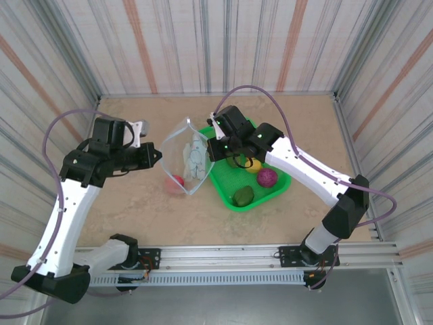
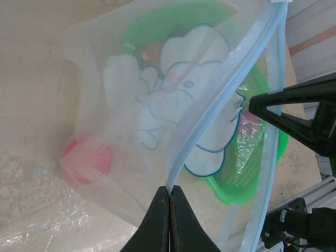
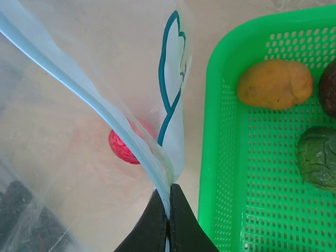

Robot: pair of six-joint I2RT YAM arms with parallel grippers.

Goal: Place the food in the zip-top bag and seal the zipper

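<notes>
The clear zip-top bag (image 1: 188,157) hangs open between my two grippers, an elephant printed on its side. My left gripper (image 1: 161,156) is shut on the pale blue zipper (image 2: 210,113) at the bag's left end, jaws pinched on the strip (image 2: 170,188). On the right end of the rim, my right gripper (image 1: 211,152) is shut too, its jaws closed on the strip (image 3: 169,202). One red piece of food (image 1: 176,184) lies inside the bag (image 3: 123,147), blurred pink through the plastic (image 2: 86,160).
A green mesh basket (image 1: 284,186) sits right of the bag, holding a yellow piece (image 1: 254,165), a magenta one (image 1: 268,177) and a dark green one (image 1: 243,196). A maroon piece (image 3: 328,94) lies at its far side. Striped walls enclose the tan table (image 1: 135,210).
</notes>
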